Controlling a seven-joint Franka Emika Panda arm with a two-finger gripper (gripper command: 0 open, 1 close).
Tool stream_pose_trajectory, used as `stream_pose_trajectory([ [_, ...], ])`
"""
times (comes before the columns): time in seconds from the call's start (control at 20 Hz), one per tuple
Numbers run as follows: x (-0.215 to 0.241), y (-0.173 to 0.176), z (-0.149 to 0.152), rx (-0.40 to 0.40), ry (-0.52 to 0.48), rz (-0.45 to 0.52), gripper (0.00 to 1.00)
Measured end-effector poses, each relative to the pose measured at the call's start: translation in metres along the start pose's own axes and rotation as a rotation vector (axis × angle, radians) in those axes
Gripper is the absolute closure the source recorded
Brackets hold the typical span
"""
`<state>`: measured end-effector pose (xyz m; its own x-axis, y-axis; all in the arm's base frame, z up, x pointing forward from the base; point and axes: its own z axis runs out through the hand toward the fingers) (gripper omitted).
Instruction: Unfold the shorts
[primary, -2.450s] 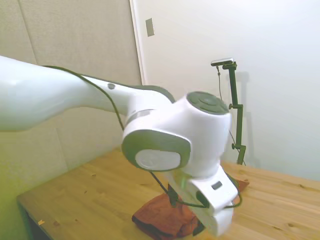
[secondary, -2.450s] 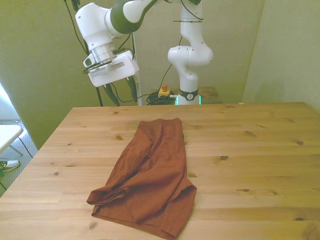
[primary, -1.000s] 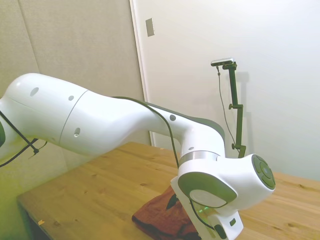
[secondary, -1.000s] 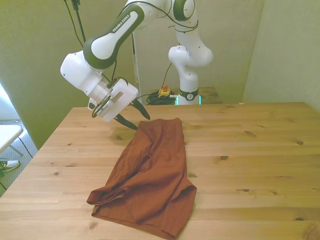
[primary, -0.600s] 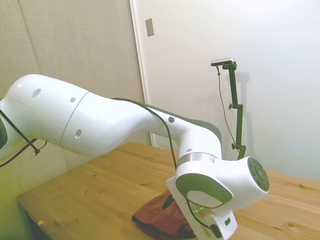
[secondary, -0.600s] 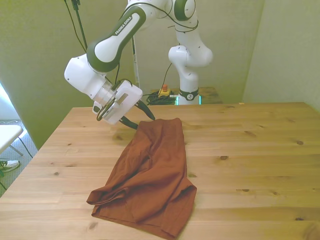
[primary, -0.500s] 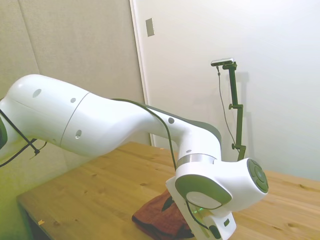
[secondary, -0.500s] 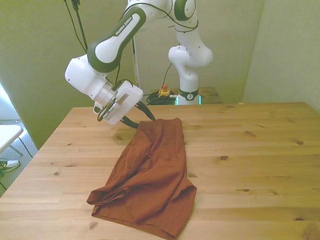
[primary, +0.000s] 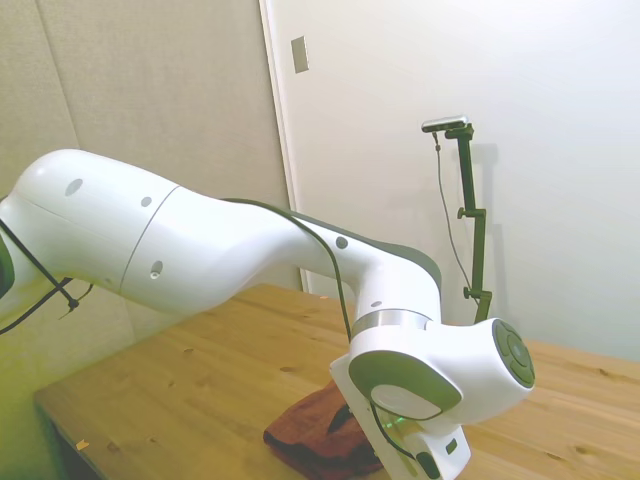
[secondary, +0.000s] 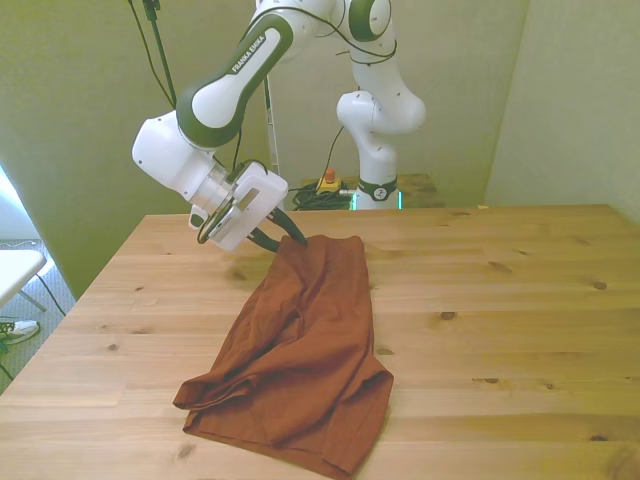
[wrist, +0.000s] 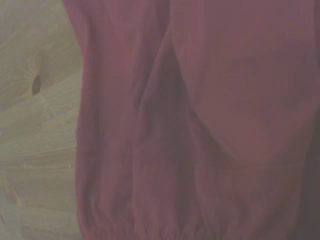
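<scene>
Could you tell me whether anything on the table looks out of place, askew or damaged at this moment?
Nothing looks damaged or spilled. The shorts lie folded and rumpled on the wooden table, slanting across the planks, with creases and an uneven bunched end nearest the front camera. The pincer is open at their far edge. That is simply the task not yet done.

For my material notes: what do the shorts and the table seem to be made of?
The shorts: soft matte woven-looking cloth, rust-red; it creases and folds limply. The table: light wood planks, likely pine, showing grain and dark knots, with a slight sheen.
</scene>
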<state>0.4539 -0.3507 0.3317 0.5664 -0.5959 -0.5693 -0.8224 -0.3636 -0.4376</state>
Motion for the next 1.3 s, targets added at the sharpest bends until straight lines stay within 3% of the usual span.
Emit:
stream_pose_trajectory([
  [0.4, -0.005, -0.008, -0.005, 0.0, 0.009, -0.017, 1.0],
  [0.65, -0.034, -0.047, -0.004, -0.016, 0.009, -0.079, 1.0],
  [0.95, -0.088, -0.102, 0.04, -0.064, -0.019, -0.165, 1.0],
  [1.25, -0.128, -0.133, 0.084, -0.107, -0.032, -0.231, 1.0],
  [1.3, -0.131, -0.137, 0.09, -0.114, -0.037, -0.24, 0.0],
])
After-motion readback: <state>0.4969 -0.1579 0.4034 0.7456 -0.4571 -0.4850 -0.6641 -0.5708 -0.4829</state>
